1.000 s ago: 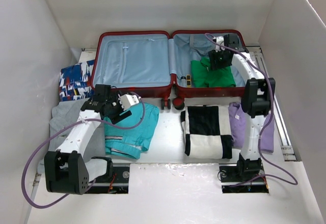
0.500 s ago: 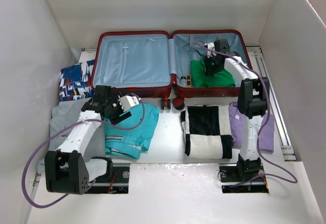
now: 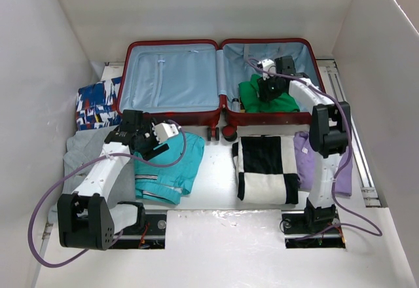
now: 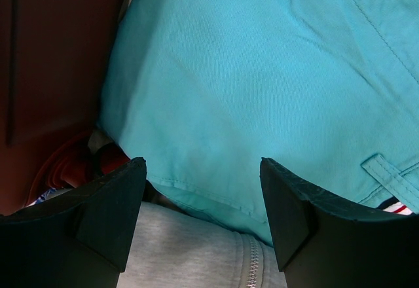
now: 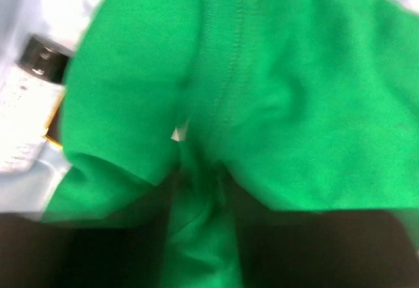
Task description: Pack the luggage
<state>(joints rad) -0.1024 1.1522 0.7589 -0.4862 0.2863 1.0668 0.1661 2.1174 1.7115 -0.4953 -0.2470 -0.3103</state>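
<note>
1. Left gripper (image 4: 201, 170) low over the near left part of the table (image 3: 216, 170), fingers set wide apart, nothing clamped, only cloth below the gap.
2. Under those fingers, turquoise garment (image 4: 262, 72), its hem lying over a grey garment (image 4: 196, 262) with a zipper. In the top view, much of the grey one hidden below the left arm.
3. At the left edge of the left wrist view, dark red shell of the luggage (image 4: 52, 52). Below it a red rounded part (image 4: 65, 170), half hidden by the finger and too dark to name.
4. More to the right on the table, black-and-white garment (image 3: 265, 167), folded flat. Just beside it, lilac garment (image 3: 302, 150), partly covered by the right arm.
5. Farther back on the left, patterned cloth (image 3: 97, 103) in blue, white and red, its right edge hidden behind the luggage wall.
6. Behind all these clothes, the luggage lying open at the far side of the table, both halves facing up, pale blue lining in view, small black wheels (image 3: 229, 131) towards the arms.
7. Right gripper (image 5: 200, 235) down inside the right half, fingers drawn close on a fold of the green garment (image 5: 294, 105). Fingers only dark blurs at the bottom of the right wrist view, so exact contact hard to see.
8. Beside the green garment, white bottle (image 5: 26, 105) with a black cap, cut off by the picture edge, label not readable.
</note>
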